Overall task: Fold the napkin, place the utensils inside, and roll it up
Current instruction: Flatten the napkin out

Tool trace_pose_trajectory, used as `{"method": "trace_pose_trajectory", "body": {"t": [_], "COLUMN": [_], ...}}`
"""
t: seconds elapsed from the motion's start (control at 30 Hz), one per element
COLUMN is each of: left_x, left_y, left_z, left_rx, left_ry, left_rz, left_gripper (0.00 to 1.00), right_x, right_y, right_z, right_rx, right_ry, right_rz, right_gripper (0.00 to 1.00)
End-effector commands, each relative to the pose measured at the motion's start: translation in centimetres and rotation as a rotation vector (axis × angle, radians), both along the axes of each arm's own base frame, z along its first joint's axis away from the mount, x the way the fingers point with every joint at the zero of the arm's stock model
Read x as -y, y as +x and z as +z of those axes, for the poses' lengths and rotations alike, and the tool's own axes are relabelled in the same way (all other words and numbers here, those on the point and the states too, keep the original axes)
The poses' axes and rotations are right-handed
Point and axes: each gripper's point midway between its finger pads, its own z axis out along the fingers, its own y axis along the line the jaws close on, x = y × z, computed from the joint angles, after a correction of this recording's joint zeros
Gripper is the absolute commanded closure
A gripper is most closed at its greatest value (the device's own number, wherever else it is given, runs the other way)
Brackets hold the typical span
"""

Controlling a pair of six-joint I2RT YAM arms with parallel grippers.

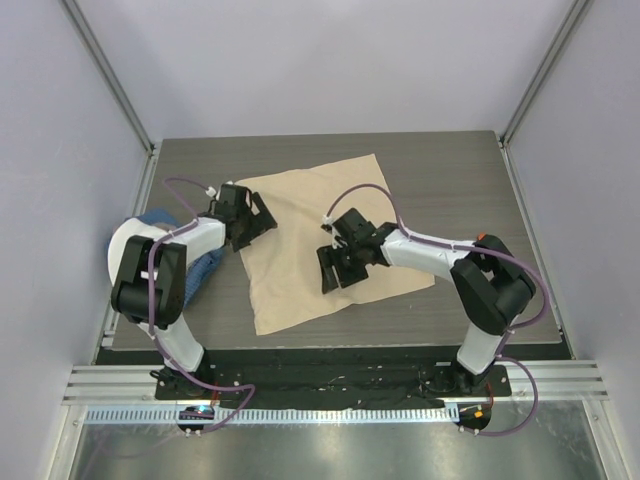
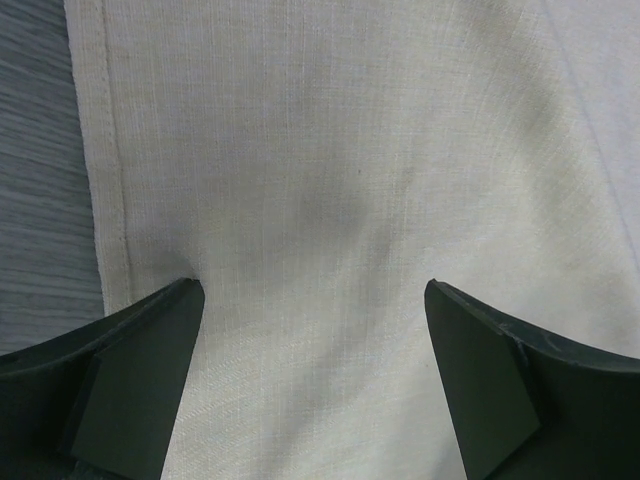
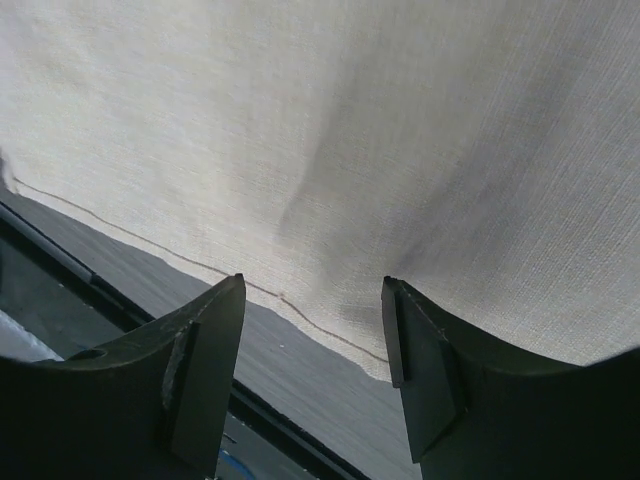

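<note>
Lying flat and unfolded, the beige napkin (image 1: 310,215) shows a stitched hem.

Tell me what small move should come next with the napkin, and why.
Probably lower both and pinch: the napkin lies flat, unfolded, with the left gripper and right gripper open over it near its hemmed edges.

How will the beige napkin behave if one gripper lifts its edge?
Probably floppy: the napkin lies flat with a soft wrinkle near its hemmed edge. Thin cloth, likely light, so a lifted edge should drape. Its woven texture should resist slipping.
</note>
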Motion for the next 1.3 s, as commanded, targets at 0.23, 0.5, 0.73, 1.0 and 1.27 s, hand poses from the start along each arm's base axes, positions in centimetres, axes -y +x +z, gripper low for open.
{"method": "trace_pose_trajectory", "body": {"t": [0.23, 0.5, 0.73, 1.0, 1.27], "left_x": [-0.9, -1.3, -1.4, -0.9, 0.4], "left_y": [0.0, 0.2, 0.5, 2.1, 4.6], "left_z": [-0.8, -0.1, -0.2, 0.5, 2.8], "left_rx": [-0.031, -0.029, -0.041, -0.036, 0.004], "left_ry": [0.055, 0.086, 0.107, 0.117, 0.091], "left_rz": [0.006, -0.013, -0.031, -0.065, -0.106], "left_gripper": [0.00, 0.00, 0.00, 0.00, 0.00], "right_x": [-0.4, 3.1, 6.0, 10.9, 14.7], "right_y": [15.0, 23.7, 26.4, 26.2, 28.2], "right_z": [8.6, 4.7, 2.2, -2.5, -4.6], "right_rx": [0.289, 0.297, 0.271, 0.147, 0.127], "right_ry": [0.061, 0.040, 0.046, 0.005, -0.040], "right_rz": [-0.073, -0.146, -0.210, -0.334, -0.419], "right_gripper": [0.28, 0.28, 0.28, 0.28, 0.28]}}
